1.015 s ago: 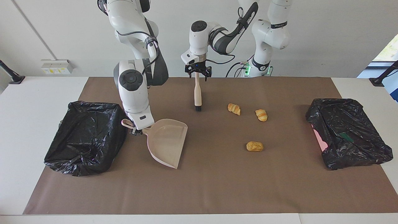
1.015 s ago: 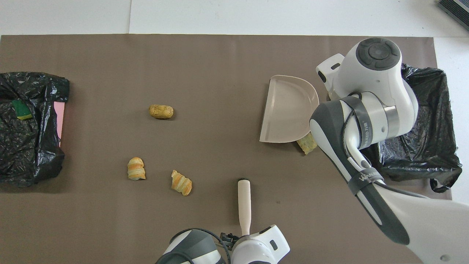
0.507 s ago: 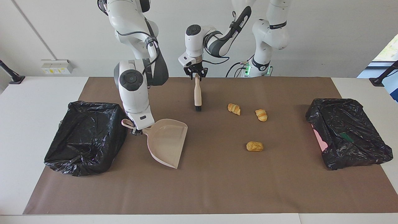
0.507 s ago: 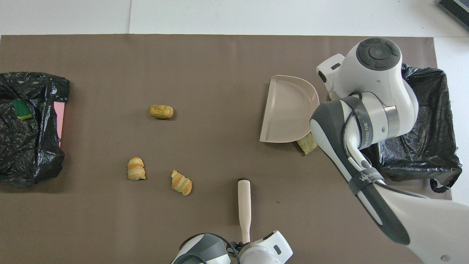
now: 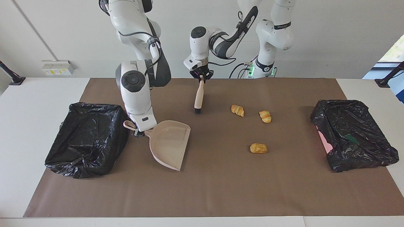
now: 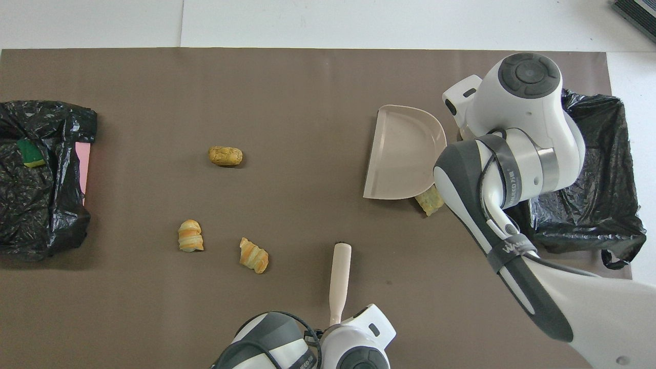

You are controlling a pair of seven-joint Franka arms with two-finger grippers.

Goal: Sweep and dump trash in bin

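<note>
My left gripper [image 5: 201,76] is shut on the top of the beige hand brush [image 5: 199,94], which leans with its black bristles on the brown mat; the brush also shows in the overhead view [image 6: 340,279]. My right gripper [image 5: 138,132] is shut on the handle of the pale pink dustpan [image 5: 170,143], held tilted beside the black-lined bin [image 5: 85,142]. Two croissants [image 5: 237,110] [image 5: 265,116] and a third golden-brown pastry [image 5: 258,148] lie toward the left arm's end. A yellowish pastry [image 6: 429,200] lies by the dustpan [image 6: 405,154], partly under the right arm.
A second black-lined bin [image 5: 353,135] stands at the left arm's end, with a green-backed sponge [image 6: 29,154] in it and a pink edge [image 6: 82,169] showing. The brown mat [image 5: 221,189] covers most of the table.
My left gripper dropped onto the brush handle and shut on it. The brush now leans, its bristle end shifted slightly toward the right arm's end. The right arm and dustpan have not moved.
</note>
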